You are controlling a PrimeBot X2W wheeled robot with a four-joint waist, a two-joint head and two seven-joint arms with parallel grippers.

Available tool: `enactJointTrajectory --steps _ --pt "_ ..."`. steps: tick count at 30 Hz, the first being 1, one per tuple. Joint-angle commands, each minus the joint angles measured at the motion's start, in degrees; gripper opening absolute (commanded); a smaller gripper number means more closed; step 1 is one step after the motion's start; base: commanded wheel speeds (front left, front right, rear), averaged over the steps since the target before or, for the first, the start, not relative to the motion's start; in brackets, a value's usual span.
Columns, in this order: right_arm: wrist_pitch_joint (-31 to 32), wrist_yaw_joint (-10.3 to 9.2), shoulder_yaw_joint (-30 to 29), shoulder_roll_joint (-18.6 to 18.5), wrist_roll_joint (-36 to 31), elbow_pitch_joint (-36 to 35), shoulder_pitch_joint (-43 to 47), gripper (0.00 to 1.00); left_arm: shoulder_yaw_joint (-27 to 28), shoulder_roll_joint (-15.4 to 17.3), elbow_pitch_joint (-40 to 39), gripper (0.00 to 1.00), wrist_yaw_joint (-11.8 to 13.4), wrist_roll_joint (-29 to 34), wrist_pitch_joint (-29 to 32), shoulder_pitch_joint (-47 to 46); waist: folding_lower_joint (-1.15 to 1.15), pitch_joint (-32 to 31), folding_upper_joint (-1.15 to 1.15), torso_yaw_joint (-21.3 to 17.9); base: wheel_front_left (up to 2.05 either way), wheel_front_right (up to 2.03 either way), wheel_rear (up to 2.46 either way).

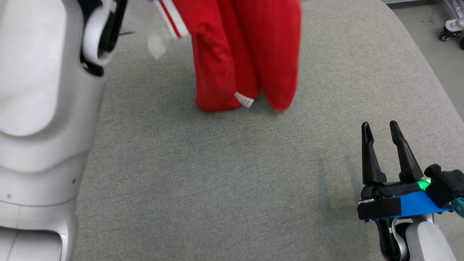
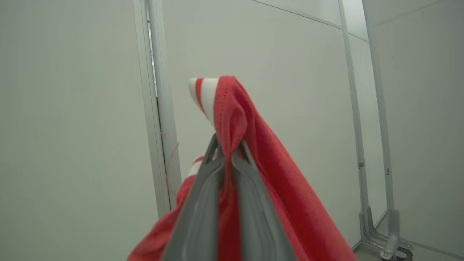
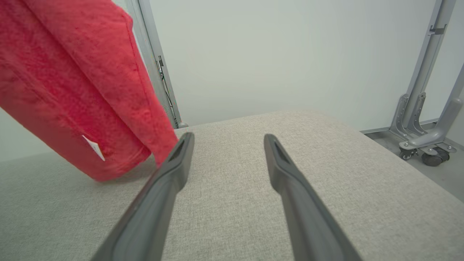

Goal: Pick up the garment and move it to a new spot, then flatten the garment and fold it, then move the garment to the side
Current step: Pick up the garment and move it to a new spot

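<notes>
We hold the garment (image 1: pixel 246 54) clamped in the left gripper (image 2: pixel 231 152), hanging at 12 o'clock over the table (image 1: pixel 217 181). We are already moving it to lay it down (the hem may drag). The right gripper (image 1: pixel 380 125), fingers apart, sits at 4 o'clock.

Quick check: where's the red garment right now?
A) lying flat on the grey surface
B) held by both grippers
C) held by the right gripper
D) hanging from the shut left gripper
D: in the left wrist view the left gripper is pinched shut on a fold of the red garment, which hangs over the grey surface. The right gripper stands open and apart from it.
</notes>
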Motion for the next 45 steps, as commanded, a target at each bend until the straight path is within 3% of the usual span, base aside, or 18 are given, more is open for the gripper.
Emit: enactJointTrajectory --steps 1,14,26,27,28,36,45 --pt "-0.3 0.03 -0.32 -0.24 0.45 -0.2 -0.46 1.0 0.05 0.51 0.91 0.0 0.24 -0.13 -0.65 2.36 0.0 -0.11 0.0 0.33 0.0 0.0 0.0" --pt "-0.28 0.03 -0.98 -0.24 -1.67 0.25 1.33 1.0 2.39 3.67 2.43 0.0 5.31 -4.21 -6.34 32.9 0.0 -2.08 0.0 5.38 0.0 0.0 0.0" --pt "-0.27 0.03 -0.44 -0.24 -2.39 1.61 1.59 1.0 0.88 0.92 3.06 0.0 7.94 -7.3 -11.44 53.34 0.0 -3.87 0.0 8.98 0.0 0.0 0.0" --pt "-0.28 0.03 -0.46 -0.24 -2.36 1.78 1.73 1.0 0.66 0.75 3.32 0.15 7.91 -7.28 -11.99 54.02 0.0 -4.21 0.0 9.27 0.0 0.0 0.0" --pt "-0.28 0.03 -0.33 -0.24 -2.38 1.93 1.79 1.0 0.57 0.61 3.51 1.0 8.01 -7.16 -12.48 54.53 0.0 -4.48 0.0 9.45 0.0 0.0 0.0" --pt "-0.17 0.03 -0.59 -0.24 -3.34 2.65 3.43 1.0 2.47 0.62 1.64 1.0 9.31 -5.52 -16.76 53.92 0.0 -8.1 0.0 11.96 0.0 0.0 0.0" --pt "1.1 0.03 -1.21 -0.25 -3.62 2.01 5.47 1.0 7.41 1.36 -2.3 1.0 12.1 -4.54 -17.58 56.91 0.0 -11.22 0.0 14.64 0.0 0.0 0.0"
